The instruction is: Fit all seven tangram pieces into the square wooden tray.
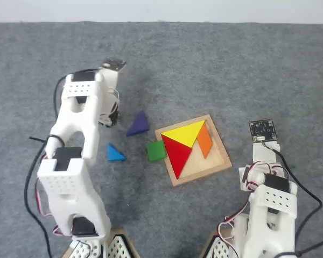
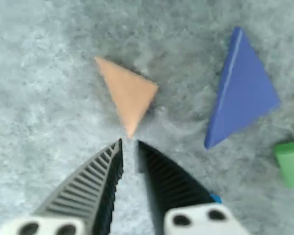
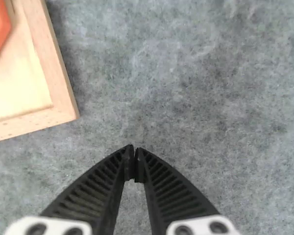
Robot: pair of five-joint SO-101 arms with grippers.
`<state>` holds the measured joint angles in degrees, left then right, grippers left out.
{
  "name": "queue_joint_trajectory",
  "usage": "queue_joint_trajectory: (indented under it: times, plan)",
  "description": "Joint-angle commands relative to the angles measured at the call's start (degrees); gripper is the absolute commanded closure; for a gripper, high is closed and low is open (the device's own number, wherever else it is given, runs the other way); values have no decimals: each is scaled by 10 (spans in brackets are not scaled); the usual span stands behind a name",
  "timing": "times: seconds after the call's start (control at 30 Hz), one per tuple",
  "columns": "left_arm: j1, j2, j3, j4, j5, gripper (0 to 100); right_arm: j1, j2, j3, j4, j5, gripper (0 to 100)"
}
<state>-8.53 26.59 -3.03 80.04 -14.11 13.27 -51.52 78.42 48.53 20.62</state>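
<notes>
The square wooden tray (image 1: pixel 214 161) is lying turned at an angle on the grey tabletop (image 1: pixel 231 70), between the two arms. It is holding three pieces. A yellow triangle (image 1: pixel 184 133) is sitting along its far side, and a red triangle (image 1: pixel 176 153) is lying against it on the near side. An orange piece (image 1: pixel 204 141) is lying beside them both, and the rest of the tray floor is showing bare wood.

A green square (image 1: pixel 156 151) is resting on the tabletop just outside the tray's left edge, touching or nearly touching the rim. An indigo triangle (image 1: pixel 138 124) is lying near it, farther from the robot. A small blue triangle (image 1: pixel 115 153) is lying to the left of the green square, apart from both.

In the left wrist view, a peach triangle (image 2: pixel 129 95) is lying flat on the tabletop, one corner pointing straight at the left gripper (image 2: pixel 129 142). That gripper's fingers (image 2: pixel 100 181) are standing a narrow gap apart and gripping nothing. Their tips are stopping just short of the triangle's corner. The left arm (image 1: pixel 78 140) is stretching out over the spot beside the indigo triangle.

The right gripper (image 3: pixel 135 149) is hanging over bare tabletop just off a corner of the tray. Its fingers (image 3: pixel 103 188) are pressing together at the tips, with nothing between them. The right arm (image 1: pixel 269 199) is sitting back near the robot's side.
</notes>
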Motion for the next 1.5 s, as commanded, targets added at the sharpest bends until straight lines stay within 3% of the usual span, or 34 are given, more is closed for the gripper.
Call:
queue_joint_trajectory:
  times: [0.0, 0.3, 0.53, 1.03, 1.37, 1.47]
  plan:
    - [4, -34, -11, -30, 38, 817, 7, -12, -3, -9, 5, 989]
    - [4, 45, -14, -124, 34, 804, 7, -12, -3, -9, 5, 989]
    - [7, 76, -68, -122, 37, 805, 7, -12, -3, -9, 5, 989]
    - [3, 242, -305, 113, 11, 946, 7, -12, -3, -9, 5, 989]
    - [-12, 88, -242, 167, -62, 980, 7, -13, -3, -10, 5, 989]
    - [-41, 26, -206, 165, -82, 919, 7, -13, -3, -10, 5, 989]
